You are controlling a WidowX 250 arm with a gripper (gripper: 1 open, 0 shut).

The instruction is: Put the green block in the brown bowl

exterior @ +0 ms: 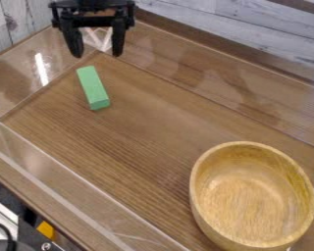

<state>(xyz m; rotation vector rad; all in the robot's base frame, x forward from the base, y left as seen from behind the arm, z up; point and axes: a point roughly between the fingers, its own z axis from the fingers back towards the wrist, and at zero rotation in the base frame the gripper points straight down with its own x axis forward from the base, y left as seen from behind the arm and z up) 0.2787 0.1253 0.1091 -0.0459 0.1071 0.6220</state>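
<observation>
The green block lies flat on the wooden table at the left, its long side running toward the camera. My gripper hangs above and just behind it, pointing down. Its two black fingers stand apart with nothing between them, so it is open. The brown bowl sits empty at the lower right, far from both the block and the gripper.
Clear plastic walls ring the table on the left, front and back. A small clear plastic piece stands at the back left behind the gripper. Bare wood lies between block and bowl.
</observation>
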